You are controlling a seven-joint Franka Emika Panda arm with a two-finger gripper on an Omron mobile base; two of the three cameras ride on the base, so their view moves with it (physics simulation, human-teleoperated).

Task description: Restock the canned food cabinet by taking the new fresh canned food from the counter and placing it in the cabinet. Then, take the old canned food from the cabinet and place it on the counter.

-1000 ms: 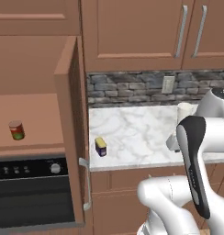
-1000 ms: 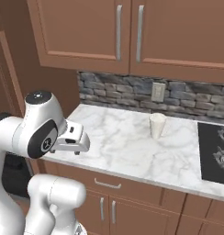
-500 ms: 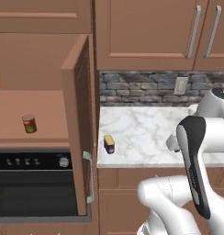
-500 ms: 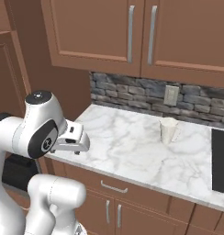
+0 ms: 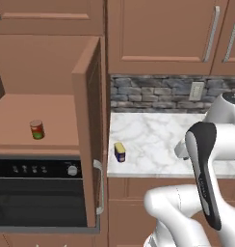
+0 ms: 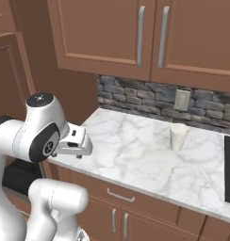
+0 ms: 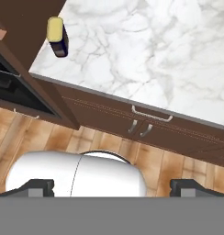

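Jaws: fully spread, nothing between them; gripper [image 7: 112,186] hangs off the table's front edge, looking down at floor and lower cabinet fronts, so no grasp is set up yet. In the right base view the hand [image 6: 74,142] sits level w/ the table's front-left corner, tucked close to the arm, a carry posture, judged suited to base travel rather than reaching. Table [image 5: 158,140]: white marble top, grey stone tiles behind. New fresh canned food [image 5: 120,152], blue body w/ yellow top, stands upright at the table's front-left corner, just beside the open cabinet door [image 5: 88,130]; same can appears in the hand view [image 7: 57,36] near that corner. Placement judged deliberate: short transfer from corner to shelf. Cabinet [image 5: 37,96]: door swung open toward the table, so the shelf is reachable from the front. Old canned food [image 5: 37,129], red w/ green band, stands upright on the cabinet shelf, toward its front edge, well apart from the door. Neither can moved to its target yet; step in hand is judged to be approach to the blue can. Oven [image 5: 37,193] sits below the cabinet shelf. Pale cup [image 6: 179,136] stands near the table's back edge, under the wall outlet [image 6: 181,99]. Count: 2 cans (1 new, 1 old), 1 cup, 1 open cabinet, 1 oven, 1 outlet.
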